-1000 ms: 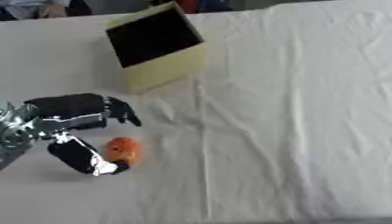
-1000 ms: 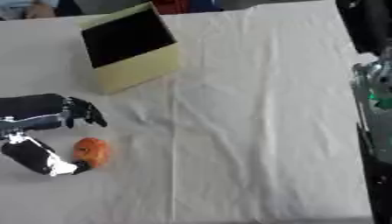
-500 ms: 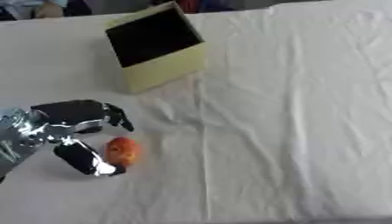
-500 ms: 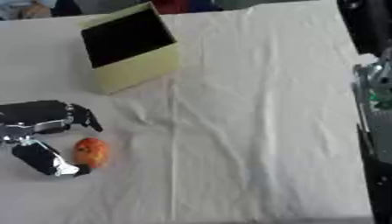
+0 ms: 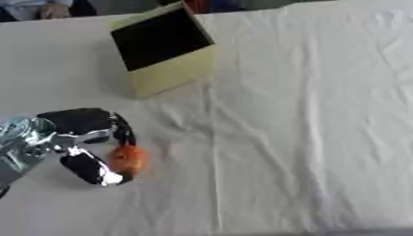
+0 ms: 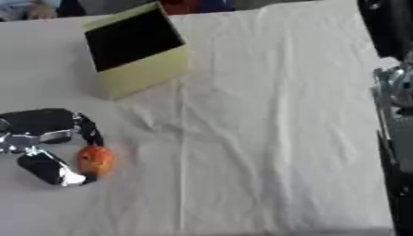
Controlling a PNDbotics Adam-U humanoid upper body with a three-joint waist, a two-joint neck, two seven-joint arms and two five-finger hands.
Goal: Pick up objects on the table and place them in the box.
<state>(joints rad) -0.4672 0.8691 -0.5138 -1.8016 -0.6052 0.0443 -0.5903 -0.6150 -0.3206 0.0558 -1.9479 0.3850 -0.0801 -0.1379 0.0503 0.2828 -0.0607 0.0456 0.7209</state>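
A small orange round object [image 5: 128, 159] lies on the white cloth at the lower left. My left hand [image 5: 79, 123] comes in from the left and closes around it: curled fingers [image 5: 122, 131] hang over its top and the thumb [image 5: 90, 168] reaches under it from the near side, touching it. The yellow box [image 5: 164, 48] with a black inside stands tilted at the upper left, its opening facing up and toward me. Of my right arm [image 6: 395, 106] only a black and silver part shows at the right edge; the hand itself is hidden.
The white cloth [image 5: 306, 120] covers the whole table and has creases down the middle. A person sits at the far edge, upper left, away from the objects.
My left hand has shifted slightly right and down, and its fingers and thumb have drawn in around the orange object. The box has stayed put.
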